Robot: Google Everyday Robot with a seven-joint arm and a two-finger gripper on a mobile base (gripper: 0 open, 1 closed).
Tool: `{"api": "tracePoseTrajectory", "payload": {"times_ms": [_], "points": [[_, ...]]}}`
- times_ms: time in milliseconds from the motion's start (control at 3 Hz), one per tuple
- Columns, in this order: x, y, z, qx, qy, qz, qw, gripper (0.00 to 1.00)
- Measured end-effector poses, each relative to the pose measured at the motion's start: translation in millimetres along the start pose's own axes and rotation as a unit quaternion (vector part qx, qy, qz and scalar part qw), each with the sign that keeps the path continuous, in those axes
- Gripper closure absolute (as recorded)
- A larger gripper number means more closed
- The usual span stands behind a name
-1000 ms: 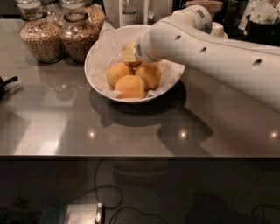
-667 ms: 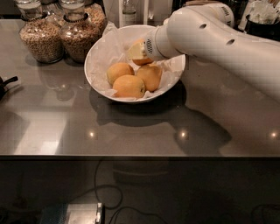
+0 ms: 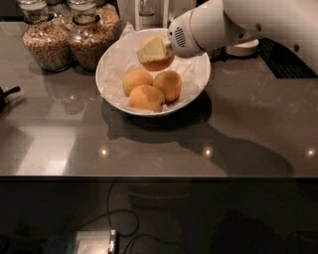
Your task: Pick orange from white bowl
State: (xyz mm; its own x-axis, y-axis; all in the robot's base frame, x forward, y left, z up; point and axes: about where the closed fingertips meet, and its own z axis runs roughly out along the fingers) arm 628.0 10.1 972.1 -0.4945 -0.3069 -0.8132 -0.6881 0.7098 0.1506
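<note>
The white bowl (image 3: pixel 198 82), lined with crinkled white paper, stands at the back middle of the grey counter. Three oranges lie in it: one at the front (image 3: pixel 146 98), one at the left (image 3: pixel 136 79), one at the right (image 3: pixel 169 84). My gripper (image 3: pixel 153 50) reaches in from the upper right and is shut on a fourth orange (image 3: pixel 159 62), held above the bowl's far side, clear of the others. A pale finger (image 3: pixel 151 48) covers the top of that orange. The white arm hides the bowl's far right rim.
Two glass grain jars (image 3: pixel 47 42) (image 3: pixel 92 39) stand to the left of the bowl. A bottle (image 3: pixel 146 12) is behind it. Stacked plates (image 3: pixel 243 48) and a black mat (image 3: pixel 288 59) lie at the back right. A dark object (image 3: pixel 5 96) sits at the left edge.
The gripper has risen and drawn back towards the upper right with one orange in it. That orange is now off the pile, and three remain in the bowl.
</note>
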Motion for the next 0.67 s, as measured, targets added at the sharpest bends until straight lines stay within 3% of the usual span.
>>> {"api": "tracePoseTrajectory", "payload": {"times_ms": [333,667], "points": [[-8.8,53.6,-43.7,-0.029,-0.025,-0.076,0.9964,1.0],[-9.8,108.6,-66.3,-0.062,-0.078,-0.111,0.9888,1.0]]}}
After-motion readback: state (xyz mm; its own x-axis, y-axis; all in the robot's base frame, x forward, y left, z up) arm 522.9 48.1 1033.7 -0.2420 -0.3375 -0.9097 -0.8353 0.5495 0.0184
